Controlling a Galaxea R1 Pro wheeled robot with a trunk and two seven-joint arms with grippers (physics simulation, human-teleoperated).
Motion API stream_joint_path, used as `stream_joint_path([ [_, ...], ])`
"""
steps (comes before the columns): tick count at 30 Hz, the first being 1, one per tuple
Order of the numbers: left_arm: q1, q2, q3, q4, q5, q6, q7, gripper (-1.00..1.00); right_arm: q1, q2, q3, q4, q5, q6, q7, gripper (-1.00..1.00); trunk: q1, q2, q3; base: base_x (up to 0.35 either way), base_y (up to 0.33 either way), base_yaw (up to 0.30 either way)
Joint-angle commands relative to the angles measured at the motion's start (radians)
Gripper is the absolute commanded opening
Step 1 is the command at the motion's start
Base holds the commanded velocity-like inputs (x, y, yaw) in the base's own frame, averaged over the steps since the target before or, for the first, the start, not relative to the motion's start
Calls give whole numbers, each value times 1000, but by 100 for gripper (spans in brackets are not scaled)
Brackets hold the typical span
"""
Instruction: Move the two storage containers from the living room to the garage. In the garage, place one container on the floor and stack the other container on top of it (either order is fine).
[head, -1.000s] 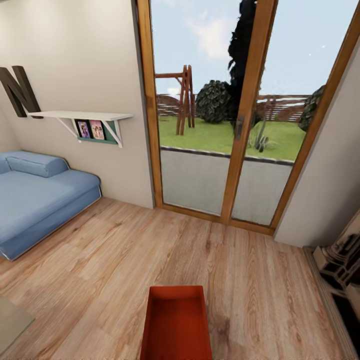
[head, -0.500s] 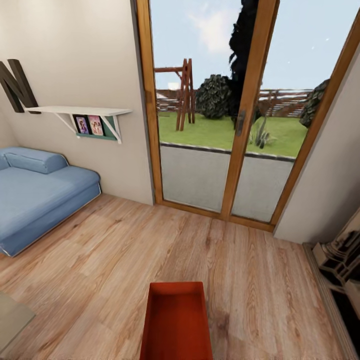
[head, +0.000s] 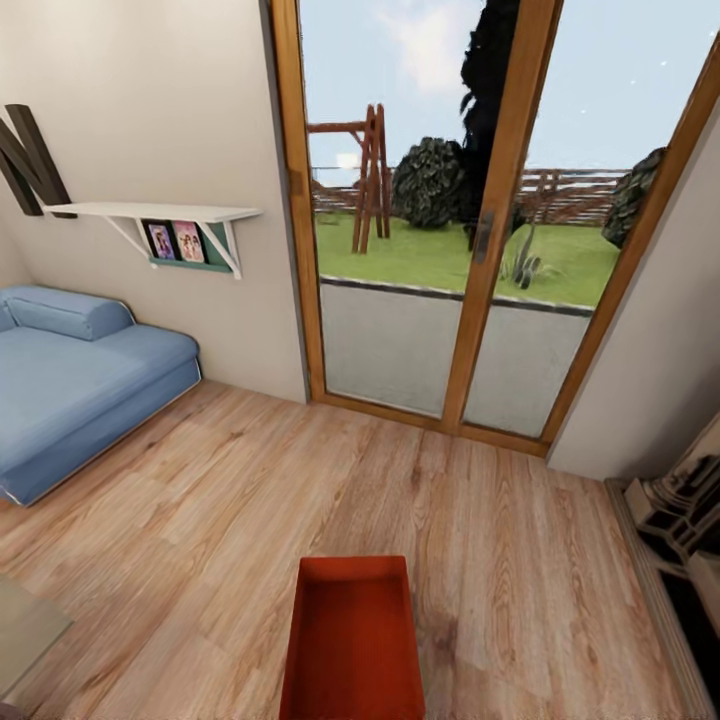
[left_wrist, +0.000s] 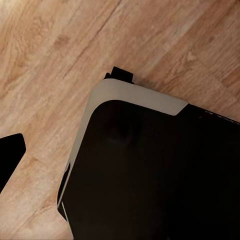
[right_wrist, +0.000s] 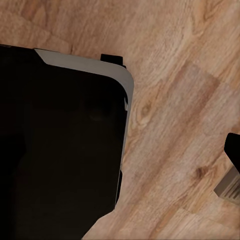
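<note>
One storage container, an orange-red open bin, lies on the light wood-plank floor of the living room, at the bottom middle of the head view; nothing is inside it and nothing touches it. In the left wrist view a dark fingertip of my left gripper shows at the frame's edge, hanging over bare planks beside my black base. In the right wrist view a dark fingertip with a grey ribbed pad also sits at the edge, over planks next to the base. Nothing lies between the fingers.
A blue sofa stands at the left under a white wall shelf. Wood-framed glass doors to a garden are straight ahead. A dark low bench with ornaments runs along the right wall. A pale table corner shows at the lower left.
The whole head view has shifted slightly up and left, so the camera moved. The container keeps its place on the floor.
</note>
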Motion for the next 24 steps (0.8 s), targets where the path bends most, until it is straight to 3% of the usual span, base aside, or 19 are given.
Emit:
stream_joint_path([
  [1, 0, 0, -3, 0, 6, -1, 0, 100, -1, 0, 8, 3, -10, -6, -1, 100, 0, -1, -3, 0, 0, 0],
  [24, 0, -3, 1, 3, 8, -2, 0, 100, -1, 0, 10, 3, -10, -7, -1, 100, 0, -1, -40, 0, 1, 0],
])
